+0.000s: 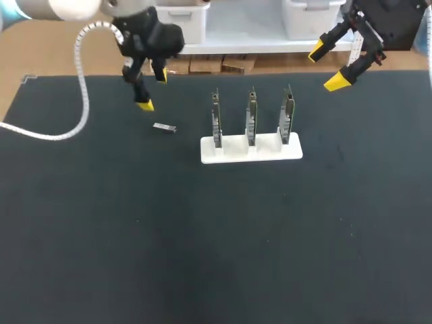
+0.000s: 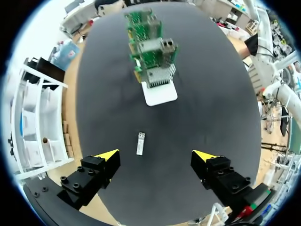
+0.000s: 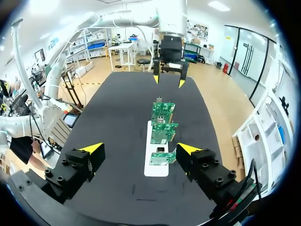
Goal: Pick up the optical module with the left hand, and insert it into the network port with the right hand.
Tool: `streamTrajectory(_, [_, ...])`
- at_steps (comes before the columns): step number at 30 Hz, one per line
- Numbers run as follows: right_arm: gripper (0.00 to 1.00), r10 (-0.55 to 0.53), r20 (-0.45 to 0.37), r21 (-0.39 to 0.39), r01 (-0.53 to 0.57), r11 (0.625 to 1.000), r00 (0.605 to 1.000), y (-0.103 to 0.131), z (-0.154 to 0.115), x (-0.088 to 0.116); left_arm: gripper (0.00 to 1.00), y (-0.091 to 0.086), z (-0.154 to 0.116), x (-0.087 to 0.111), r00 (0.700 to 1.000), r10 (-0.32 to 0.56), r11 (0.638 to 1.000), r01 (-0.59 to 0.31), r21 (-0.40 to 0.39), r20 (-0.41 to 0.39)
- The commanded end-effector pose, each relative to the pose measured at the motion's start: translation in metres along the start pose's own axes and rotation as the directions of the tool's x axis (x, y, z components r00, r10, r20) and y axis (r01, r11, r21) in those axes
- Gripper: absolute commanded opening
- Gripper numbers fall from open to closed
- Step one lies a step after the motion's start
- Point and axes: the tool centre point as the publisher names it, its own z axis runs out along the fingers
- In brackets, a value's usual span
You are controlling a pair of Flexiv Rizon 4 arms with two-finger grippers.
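Observation:
The optical module (image 1: 165, 127), a small silver bar, lies flat on the black table left of the white stand (image 1: 251, 150). Three upright green circuit boards (image 1: 251, 116) with metal ports are held in that stand. My left gripper (image 1: 153, 90) hangs open just above and behind the module, not touching it. In the left wrist view the module (image 2: 140, 142) lies a little ahead of the open left gripper (image 2: 156, 155), nearer one finger, with the boards (image 2: 153, 52) beyond. My right gripper (image 1: 326, 66) is open and empty, raised at the far right; in its own view the right gripper (image 3: 140, 149) looks down on the boards (image 3: 162, 127).
A white spiral cable (image 1: 64, 128) from my left arm hangs over the table's far left. The black mat (image 1: 216, 243) covers the table. From the right wrist view my left gripper (image 3: 168, 77) shows beyond the stand.

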Motion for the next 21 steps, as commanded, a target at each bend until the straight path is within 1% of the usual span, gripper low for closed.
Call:
streamTrajectory(1, [1.0, 0.001, -0.001, 0.004, -0.001, 1.0, 1.0, 0.002, 0.0, 0.0, 1.0, 0.003, 0.012, -0.001, 0.999, 0.002, 0.999, 0.001, 0.051, -0.052])
streamTrajectory(7, [1.0, 0.001, -0.001, 0.004, -0.001, 1.0, 1.0, 0.002, 0.0, 0.0, 1.0, -0.003, 0.032, 0.012, 0.998, -0.024, 0.999, 0.027, 0.044, -0.063])
streamTrajectory(9, [1.0, 0.001, -0.001, 0.004, -0.001, 1.0, 1.0, 0.002, 0.0, 0.0, 1.0, -0.004, 0.036, 0.015, 0.997, -0.014, 0.999, 0.017, 0.03, -0.074])
streamTrajectory(12, [1.0, 0.001, -0.001, 0.004, -0.001, 1.0, 1.0, 0.002, 0.0, 0.0, 1.0, -0.004, 0.036, 0.016, 0.999, -0.006, 1.0, 0.007, 0.005, -0.047])
streamTrajectory(15, [1.0, 0.001, -0.001, 0.004, -0.001, 1.0, 1.0, 0.002, 0.0, 0.0, 1.0, -0.004, 0.037, 0.015, 0.999, 0.013, 1.0, -0.014, -0.023, -0.038])
streamTrajectory(16, [1.0, 0.001, -0.001, 0.004, -0.001, 1.0, 1.0, 0.002, 0.0, 0.0, 1.0, -0.003, 0.04, 0.015, 0.998, 0.002, 1.0, -0.003, -0.025, -0.055])
streamTrajectory(17, [1.0, 0.001, -0.001, 0.004, -0.001, 1.0, 1.0, 0.002, 0.0, 0.0, 1.0, -0.003, 0.041, 0.014, 0.999, -0.017, 1.0, 0.016, -0.015, -0.043])
streamTrajectory(21, [1.0, 0.001, -0.001, 0.004, -0.001, 1.0, 1.0, 0.002, 0.0, 0.0, 1.0, -0.003, 0.041, 0.014, 0.999, -0.017, 1.0, 0.016, -0.015, -0.043])
